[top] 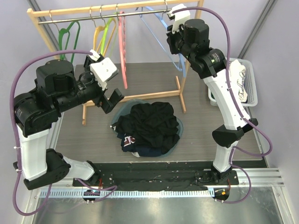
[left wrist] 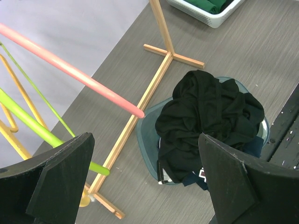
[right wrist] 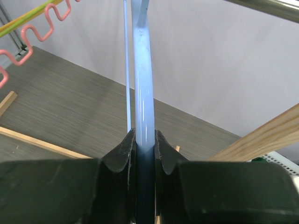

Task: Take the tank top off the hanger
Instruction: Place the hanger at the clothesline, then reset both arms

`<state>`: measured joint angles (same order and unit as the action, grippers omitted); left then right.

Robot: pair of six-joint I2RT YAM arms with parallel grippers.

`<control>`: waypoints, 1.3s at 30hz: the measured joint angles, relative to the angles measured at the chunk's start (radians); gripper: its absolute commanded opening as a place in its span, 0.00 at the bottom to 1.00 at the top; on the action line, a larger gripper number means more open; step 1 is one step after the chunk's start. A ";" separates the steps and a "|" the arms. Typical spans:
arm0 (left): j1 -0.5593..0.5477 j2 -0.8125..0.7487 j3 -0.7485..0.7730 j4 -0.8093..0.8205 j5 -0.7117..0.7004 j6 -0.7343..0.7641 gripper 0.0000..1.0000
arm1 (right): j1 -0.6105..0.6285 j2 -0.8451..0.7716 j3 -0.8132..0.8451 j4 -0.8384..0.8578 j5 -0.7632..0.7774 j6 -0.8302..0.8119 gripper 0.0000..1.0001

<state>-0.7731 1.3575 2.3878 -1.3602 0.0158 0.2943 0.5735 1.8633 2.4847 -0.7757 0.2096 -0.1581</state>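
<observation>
Lying crumpled: blk tank top [top: 150,120]

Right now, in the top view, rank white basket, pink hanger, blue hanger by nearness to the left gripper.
1. pink hanger, just right of the left gripper.
2. blue hanger, farther right.
3. white basket, far right.

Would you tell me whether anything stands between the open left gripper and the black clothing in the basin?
Nothing visible does. The left gripper has a clear line to the black clothing in the basin; the pink hanger and the rack's wooden foot lie off to one side.
</observation>
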 measured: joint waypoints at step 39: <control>0.057 0.008 -0.075 0.026 -0.026 -0.033 1.00 | 0.098 -0.286 -0.418 0.056 -0.126 0.121 1.00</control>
<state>-0.7162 1.3651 2.3131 -1.3346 -0.0101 0.2615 0.6720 1.5768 2.0663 -0.7200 0.0834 -0.0368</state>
